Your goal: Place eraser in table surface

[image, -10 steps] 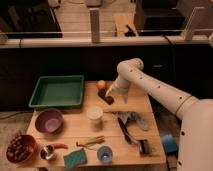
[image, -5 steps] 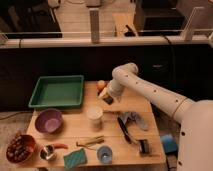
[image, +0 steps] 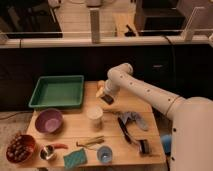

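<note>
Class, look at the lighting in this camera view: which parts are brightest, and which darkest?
Camera view: the light wooden tabletop is evenly lit; the band behind it is nearly black; the white arm is brightest, its end effector over the table's back middle, beside the green plastic tray.

A green tray (image: 57,91) sits far left, with a purple bowl (image: 48,120) in front of it, and nearer still a brown bowl of red fruit (image: 20,148), a small metal cup (image: 48,152) and a red chili (image: 60,146). A white cup (image: 94,115) stands just in front of my gripper (image: 106,98), with an orange ball (image: 100,90) behind it. Along the near edge lie a teal sponge (image: 75,158) and a blue cup (image: 104,155), and a long black-handled tool (image: 127,131) lies to the right.
</note>
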`<state>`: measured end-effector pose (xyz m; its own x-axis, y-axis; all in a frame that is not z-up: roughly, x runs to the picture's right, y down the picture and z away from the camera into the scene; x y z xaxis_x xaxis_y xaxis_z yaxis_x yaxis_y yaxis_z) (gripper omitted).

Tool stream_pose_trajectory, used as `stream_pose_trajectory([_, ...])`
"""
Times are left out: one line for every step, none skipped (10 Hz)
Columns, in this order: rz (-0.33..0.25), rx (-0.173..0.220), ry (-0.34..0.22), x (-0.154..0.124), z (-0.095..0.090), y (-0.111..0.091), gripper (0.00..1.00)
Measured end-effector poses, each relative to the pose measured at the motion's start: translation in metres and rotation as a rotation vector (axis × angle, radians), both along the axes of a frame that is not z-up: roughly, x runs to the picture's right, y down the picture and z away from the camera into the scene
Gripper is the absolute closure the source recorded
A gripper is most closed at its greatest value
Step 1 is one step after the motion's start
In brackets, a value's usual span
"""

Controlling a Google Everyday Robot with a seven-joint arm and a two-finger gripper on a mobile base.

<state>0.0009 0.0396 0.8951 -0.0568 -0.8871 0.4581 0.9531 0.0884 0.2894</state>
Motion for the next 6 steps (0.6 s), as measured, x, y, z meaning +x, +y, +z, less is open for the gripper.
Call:
stream_pose_trajectory([-0.011, 0.009, -0.013, -0.003, 0.003, -0.001, 0.2])
stream_pose_trajectory([-0.026, 0.022, -0.026, -0.003, 0.004, 0.002, 0.2])
stream_pose_trajectory([-0.033, 0.031, -0.035, -0.004, 0.005, 0.003, 0.2])
stream_pose_trajectory([-0.041, 0.039, -0.043, -0.004, 0.007, 0.003, 0.2])
stream_pose_trajectory([-0.058, 0.055, -0.059, -0.007, 0.016, -0.001, 0.2])
stream_pose_trajectory([-0.066, 0.066, -0.067, -0.008, 0.019, -0.003, 0.2])
